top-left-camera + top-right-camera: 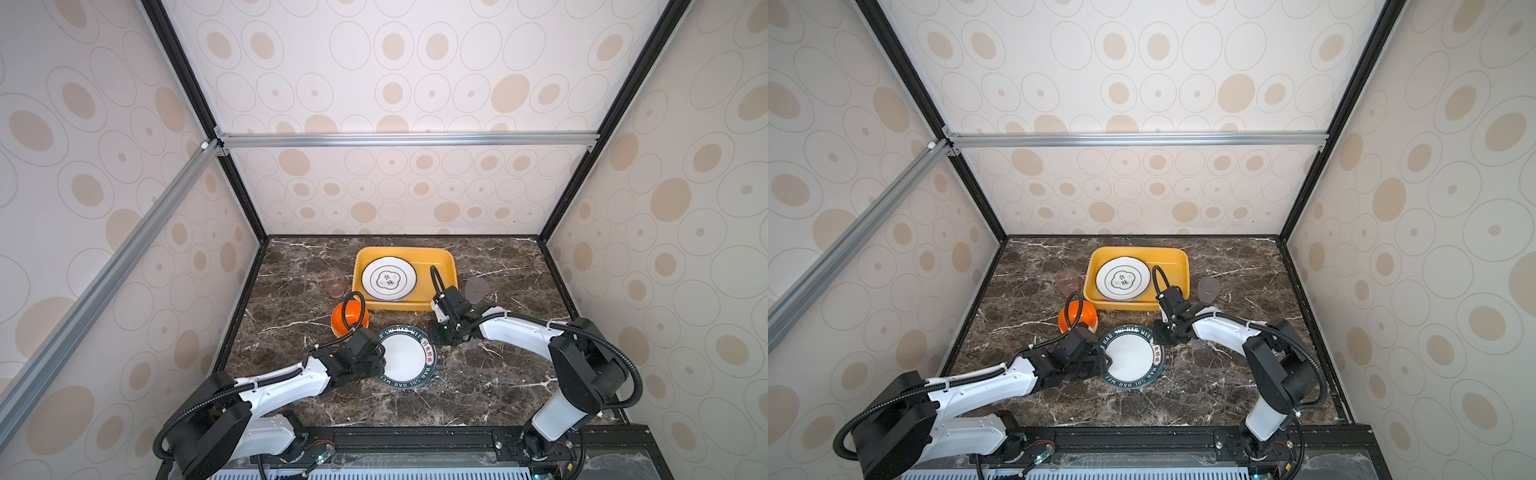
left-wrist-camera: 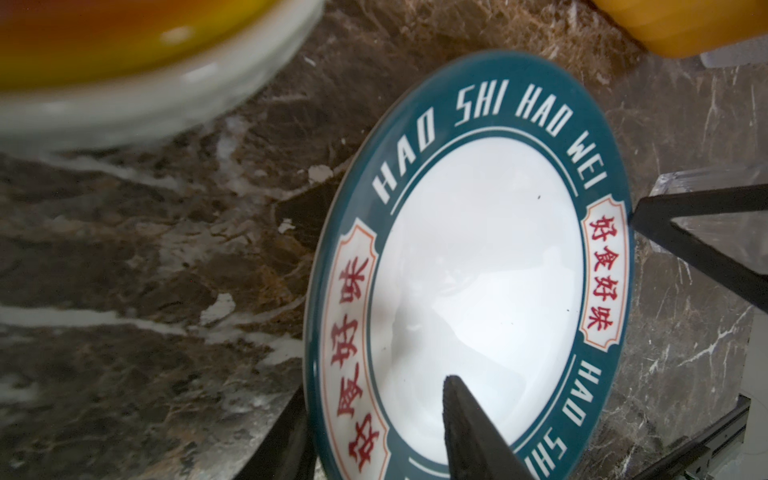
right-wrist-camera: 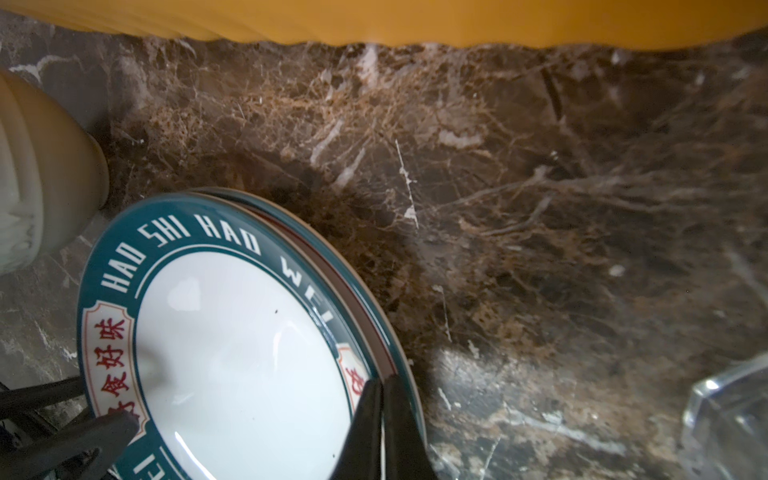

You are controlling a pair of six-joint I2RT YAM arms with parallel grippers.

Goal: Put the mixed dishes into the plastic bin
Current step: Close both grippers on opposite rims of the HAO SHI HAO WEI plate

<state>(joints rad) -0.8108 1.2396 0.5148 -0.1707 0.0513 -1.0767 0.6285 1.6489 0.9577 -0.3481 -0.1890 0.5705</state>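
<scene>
Teal-rimmed plate (image 1: 405, 357) lies between both claws. Right gripper (image 3: 380, 382) is pinched onto the rim nearest it. Left gripper (image 2: 374, 386), half-spread, straddles the opposite rim. Plastic bin (image 1: 436, 270) sits just beyond the right gripper.

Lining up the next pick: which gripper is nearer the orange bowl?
Left. The left gripper straddles the plate rim beside the bowl; the right gripper pinches the plate's opposite rim, farther off.

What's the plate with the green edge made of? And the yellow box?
The green-rimmed plate is probably glazed ceramic, or maybe melamine: its white middle is glossy with bright reflections and crisp printed lettering. The yellow bin looks like moulded plastic, smooth and evenly coloured, with rounded corners.
</scene>
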